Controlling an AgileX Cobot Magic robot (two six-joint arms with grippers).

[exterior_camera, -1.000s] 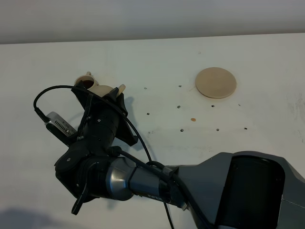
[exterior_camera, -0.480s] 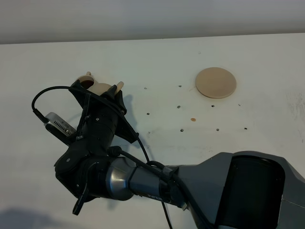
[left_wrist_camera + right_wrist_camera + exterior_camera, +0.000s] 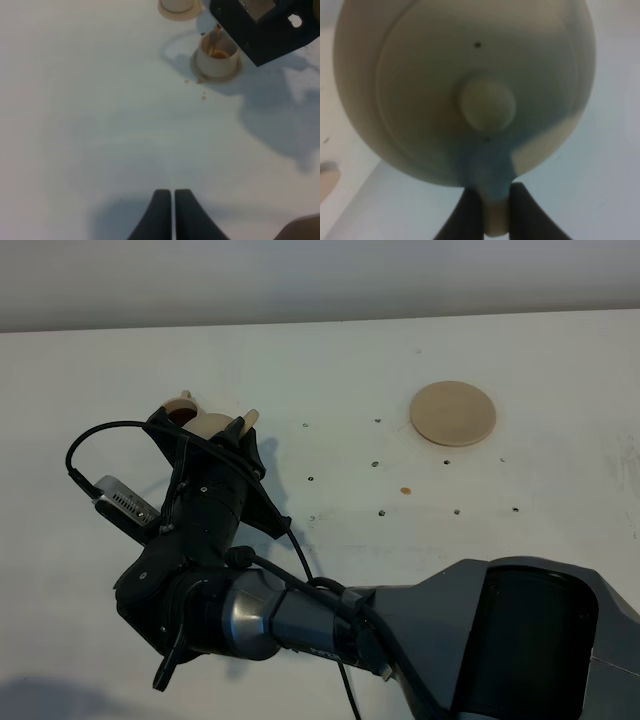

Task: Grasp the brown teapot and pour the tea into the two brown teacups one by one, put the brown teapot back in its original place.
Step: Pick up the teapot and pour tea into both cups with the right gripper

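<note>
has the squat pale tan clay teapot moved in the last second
Yes, barely: the teapot, held by the right gripper, has edged left, away from the flat round tan coaster.

Robot test bench, lab-type setting. Bare white tabletop (image 3: 560, 370) marked with small dark specks (image 3: 382, 511); plain pale wall (image 3: 300, 280) behind. Black-and-grey robot arm (image 3: 250, 610) with an exposed cable (image 3: 110, 425) loop and a bolted-on camera module (image 3: 122, 502). One domestic touch: a tan disc coaster (image 3: 453, 413) lying on the bench.

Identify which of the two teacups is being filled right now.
The teacup with a thin tea stream falling into it and drops beside its saucer. The other teacup, cut off by the frame, gets none.
</note>
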